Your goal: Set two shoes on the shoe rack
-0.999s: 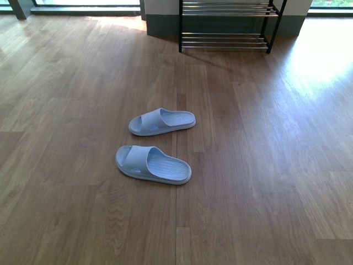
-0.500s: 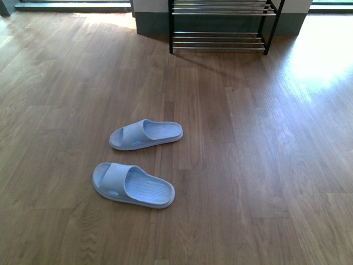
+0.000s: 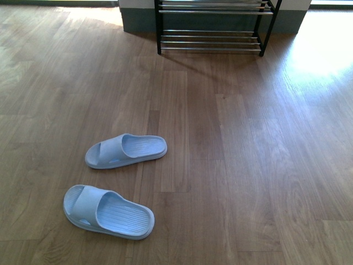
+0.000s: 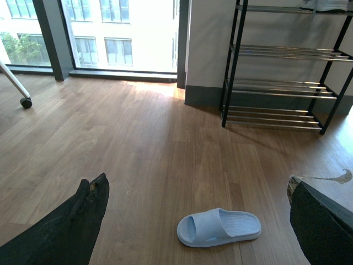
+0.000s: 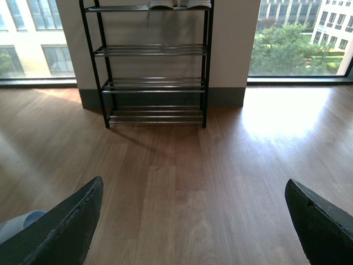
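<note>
You have both pale blue slides on the wooden floor [image 3: 248, 165], left of centre in the front view. The farther slide [image 3: 126, 150] and the nearer slide [image 3: 107, 212] lie near each other without touching, toes to the left, well apart from the shoe rack [image 3: 209, 48] standing straight ahead. Your left claw [image 4: 196, 183] is spread wide above the floor, pointing level ahead with one slide low in its view, and your right claw [image 5: 193, 184] is spread just as wide, gripping nothing and facing the rack.
</note>
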Robot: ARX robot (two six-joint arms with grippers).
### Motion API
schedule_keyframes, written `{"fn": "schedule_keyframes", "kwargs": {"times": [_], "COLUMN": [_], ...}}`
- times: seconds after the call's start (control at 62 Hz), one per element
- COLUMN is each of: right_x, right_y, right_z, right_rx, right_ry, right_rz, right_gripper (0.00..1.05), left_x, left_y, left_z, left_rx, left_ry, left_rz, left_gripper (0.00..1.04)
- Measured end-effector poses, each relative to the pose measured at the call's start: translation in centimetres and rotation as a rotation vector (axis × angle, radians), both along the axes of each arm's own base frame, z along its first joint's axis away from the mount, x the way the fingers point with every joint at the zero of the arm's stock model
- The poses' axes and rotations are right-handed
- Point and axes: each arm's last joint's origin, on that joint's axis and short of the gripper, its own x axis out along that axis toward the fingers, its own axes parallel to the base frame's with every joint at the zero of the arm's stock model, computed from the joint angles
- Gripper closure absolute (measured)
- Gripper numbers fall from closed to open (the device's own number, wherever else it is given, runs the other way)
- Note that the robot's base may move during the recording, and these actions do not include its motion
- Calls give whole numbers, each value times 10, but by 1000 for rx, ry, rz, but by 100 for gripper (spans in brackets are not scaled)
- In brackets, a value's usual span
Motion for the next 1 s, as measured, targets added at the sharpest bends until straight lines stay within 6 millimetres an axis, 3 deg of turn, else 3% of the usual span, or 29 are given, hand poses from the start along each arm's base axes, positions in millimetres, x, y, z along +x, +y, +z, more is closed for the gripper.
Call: {"fn": "schedule_keyframes", "kwargs": {"times": [0.161,0.29,0.387,0.532,0.661,0.822,0.999], "right_x": [0,0,0,0,0,0,0], "right_y": [0,0,0,0,0,0,0], "right_z": [0,0,0,0,0,0,0], "right_rx": [0,0,0,0,0,0,0], "right_ry": [0,0,0,0,0,0,0], "right_rz": [-5,-5,-5,-3,-2,-2,-2], "right_gripper": [9,9,9,9,9,9,9], "left_x": [0,9,29,79,124,143,162], "left_y": [0,-2,-6,-15,-32,-51,-54], "left_z": [0,-9,-18,-35,-78,-138,-174], "left_rx": [-7,-218,-436,-658,-688,-638,-585], "left_ry": [6,268,372,482,689,959,1103], "left_rz": [6,244,283,297,331,392,490], "left_gripper": [9,9,9,9,9,9,9]}}
